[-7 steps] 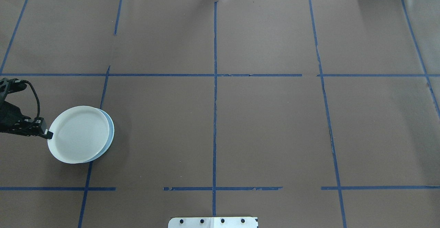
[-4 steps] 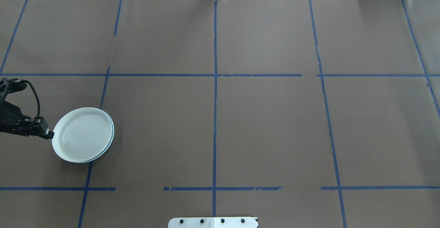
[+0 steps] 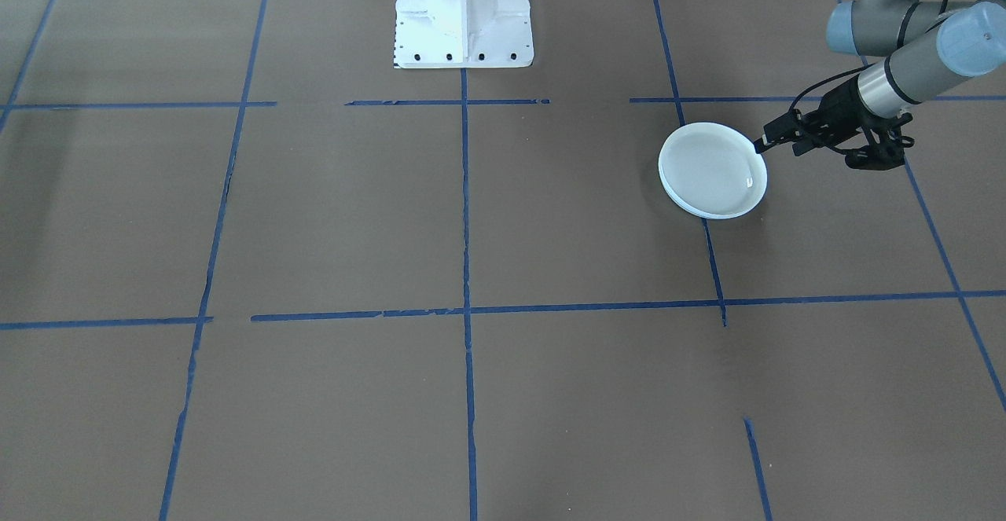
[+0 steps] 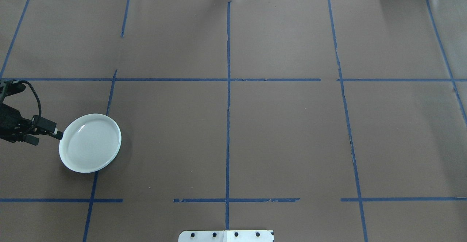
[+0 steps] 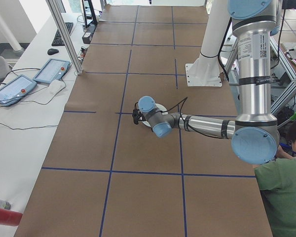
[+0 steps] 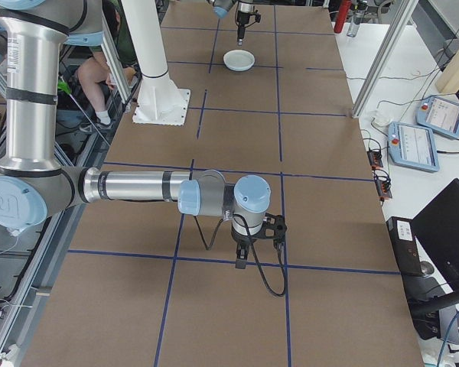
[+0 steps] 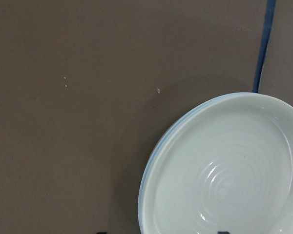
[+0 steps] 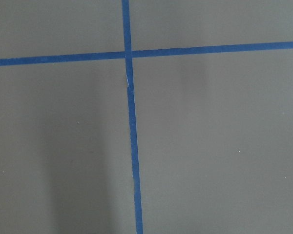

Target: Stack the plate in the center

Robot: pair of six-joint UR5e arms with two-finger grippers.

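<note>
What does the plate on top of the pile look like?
The top plate is round, pale whitish, glossy, with a shallow raised rim; the left wrist view shows faint rings in its middle. It lies flat, nested on another plate whose bluish edge peeks out, on the brown table paper. The left gripper sits at its rim.

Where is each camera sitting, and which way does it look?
Front-facing: across the table, facing the robot's base; left arm at right.
Overhead: behind the robot, looking down; left gripper by the plates.
Exterior left: table's end; left arm near.
Exterior right: opposite end; right gripper near.
Left wrist: down at the plates.
Right wrist: down at blue tape.
Front-facing and overhead share the plates.
</note>
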